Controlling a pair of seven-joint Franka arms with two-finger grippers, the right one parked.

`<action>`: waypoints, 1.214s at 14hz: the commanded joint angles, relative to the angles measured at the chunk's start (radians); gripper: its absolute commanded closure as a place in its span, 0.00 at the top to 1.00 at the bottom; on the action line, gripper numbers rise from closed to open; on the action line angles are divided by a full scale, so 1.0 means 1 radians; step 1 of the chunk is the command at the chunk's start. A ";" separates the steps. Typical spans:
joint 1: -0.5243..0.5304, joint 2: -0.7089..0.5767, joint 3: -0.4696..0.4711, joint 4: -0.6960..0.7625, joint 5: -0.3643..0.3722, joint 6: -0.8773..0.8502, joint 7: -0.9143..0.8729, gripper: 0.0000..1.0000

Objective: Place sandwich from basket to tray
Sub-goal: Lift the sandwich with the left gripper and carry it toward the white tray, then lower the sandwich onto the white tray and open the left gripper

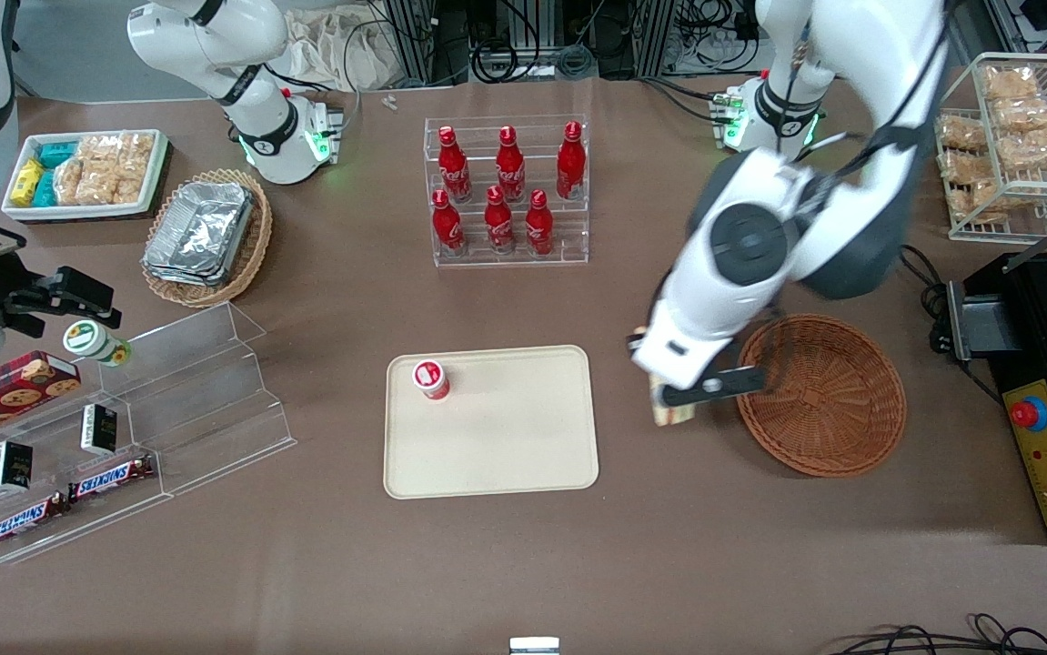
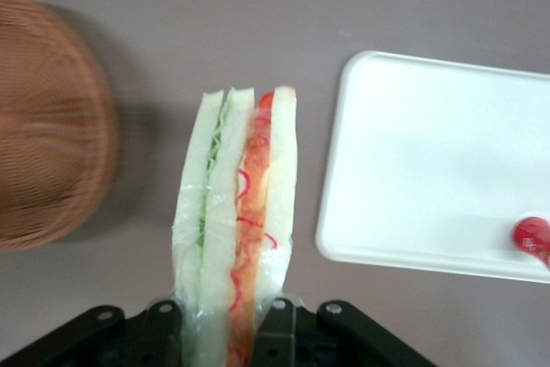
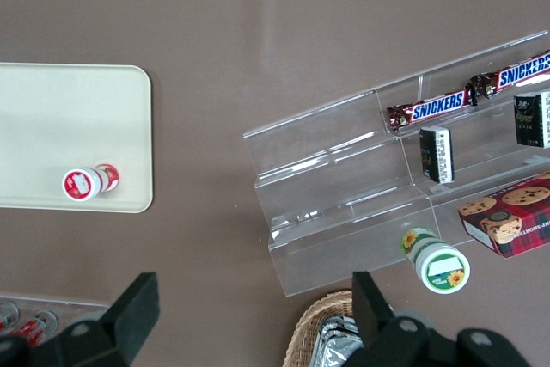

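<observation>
My gripper (image 1: 679, 402) is shut on the sandwich (image 2: 236, 212), a wedge of white bread in clear wrap with red and green filling. Both fingers (image 2: 277, 324) press its sides. It hangs above bare table, between the reddish-brown wicker basket (image 1: 837, 400) and the cream tray (image 1: 505, 437). In the front view only a corner of the sandwich (image 1: 671, 416) shows under the arm. The wrist view has the basket (image 2: 47, 118) to one side of the sandwich and the tray (image 2: 430, 152) to the other. Nothing lies in the basket.
A small red-capped cup (image 1: 430, 379) stands on the tray's corner toward the parked arm. A clear rack of red bottles (image 1: 507, 191) stands farther from the front camera. A clear tiered shelf (image 1: 168, 400) with snacks lies toward the parked arm's end. A black machine (image 1: 1046, 382) stands beside the basket.
</observation>
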 commanded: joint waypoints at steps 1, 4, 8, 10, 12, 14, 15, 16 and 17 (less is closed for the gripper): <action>-0.063 0.149 0.012 0.076 0.008 0.141 -0.022 0.00; -0.102 0.255 0.012 0.096 0.019 0.240 -0.040 0.00; -0.131 0.361 0.015 0.096 0.024 0.372 -0.029 0.03; -0.131 0.378 0.015 0.096 0.024 0.403 -0.026 0.03; -0.131 0.388 0.016 0.093 0.057 0.403 -0.026 0.06; -0.131 0.388 0.016 0.090 0.074 0.403 -0.028 0.99; -0.132 0.382 0.016 0.090 0.077 0.401 -0.032 1.00; -0.129 0.373 0.016 0.092 0.077 0.397 -0.035 1.00; -0.128 0.359 0.016 0.093 0.077 0.391 -0.038 1.00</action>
